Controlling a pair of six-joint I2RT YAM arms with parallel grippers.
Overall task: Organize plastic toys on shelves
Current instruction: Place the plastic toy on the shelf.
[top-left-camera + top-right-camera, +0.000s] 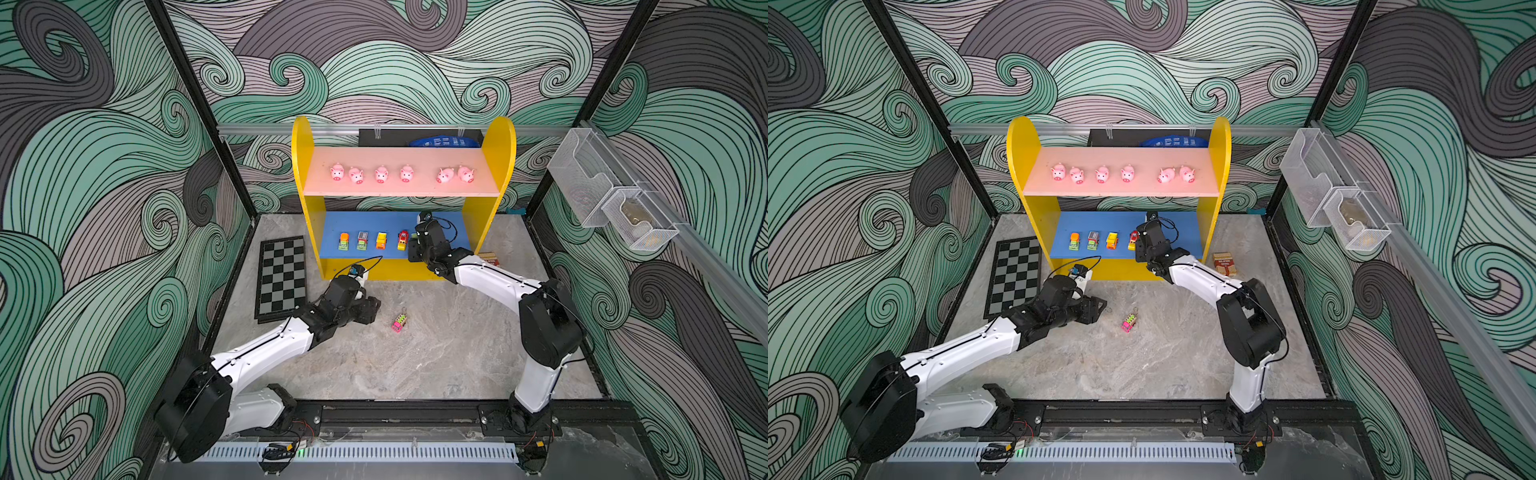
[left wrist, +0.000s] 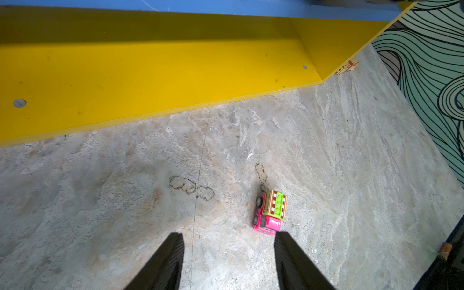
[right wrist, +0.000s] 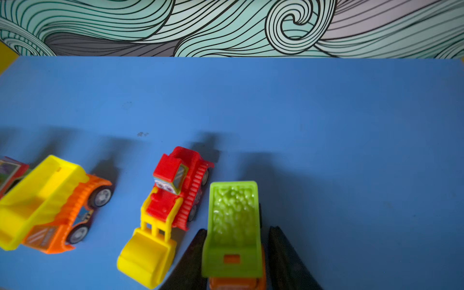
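Our right claw [image 3: 238,228] reaches over the blue lower board [image 3: 326,125] of the shelves [image 1: 500,141]. The green-bed truck [image 3: 233,221] sits on that board between its fingers. The fingers stand spread: one lies along the truck's side, and the other shows a thin dark gap. Just beside this claw stands the red bulldozer [image 3: 175,185], and past it the yellow dump truck [image 3: 45,203]. Farther from the claw in the same row, a top view shows a grey-topped truck [image 1: 362,240] and an orange-topped truck [image 1: 343,241]. Above the claw, six pink pigs [image 1: 381,173] line the pale pink upper board [image 1: 399,190].

Our left claw [image 2: 227,233] hangs over the bench [image 1: 415,365], its fingers spread with nothing between them. The pink truck [image 2: 270,213] lies on the bench near this claw, just ahead of one finger [image 2: 288,256] and to the side of the gap. The yellow front of the shelves stands farther ahead of the claw.
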